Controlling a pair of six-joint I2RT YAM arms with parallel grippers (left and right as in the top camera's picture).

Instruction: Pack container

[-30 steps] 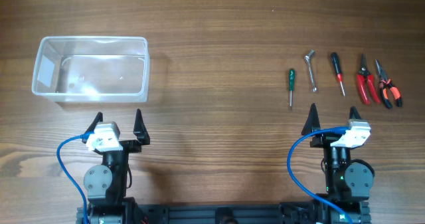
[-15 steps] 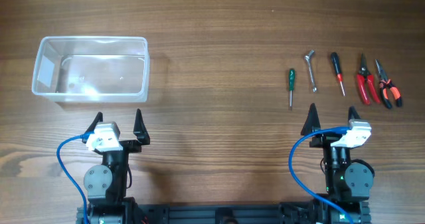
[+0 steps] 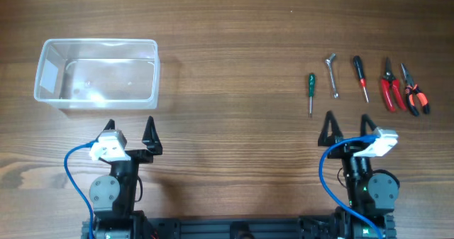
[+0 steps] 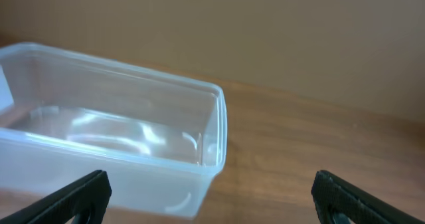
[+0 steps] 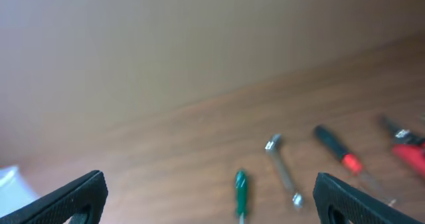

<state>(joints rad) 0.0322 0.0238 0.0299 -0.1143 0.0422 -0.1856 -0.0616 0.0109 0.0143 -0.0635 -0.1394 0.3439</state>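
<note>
The clear plastic container (image 3: 97,72) stands empty at the far left; it also shows in the left wrist view (image 4: 113,144). A row of hand tools lies at the right: a green screwdriver (image 3: 310,91), a silver wrench (image 3: 332,74), a red-and-black screwdriver (image 3: 361,76), red pliers (image 3: 390,89) and orange-black pliers (image 3: 415,91). My left gripper (image 3: 128,131) is open and empty just in front of the container. My right gripper (image 3: 346,126) is open and empty just in front of the tools. The right wrist view shows the green screwdriver (image 5: 240,192), wrench (image 5: 283,171) and red-and-black screwdriver (image 5: 339,152).
A wooden table (image 3: 234,62) bears everything. A blue cable runs by each arm base at the front edge.
My right gripper has turned slightly to the left, so its fingertips sit further left. The left gripper, container and tools have not moved.
</note>
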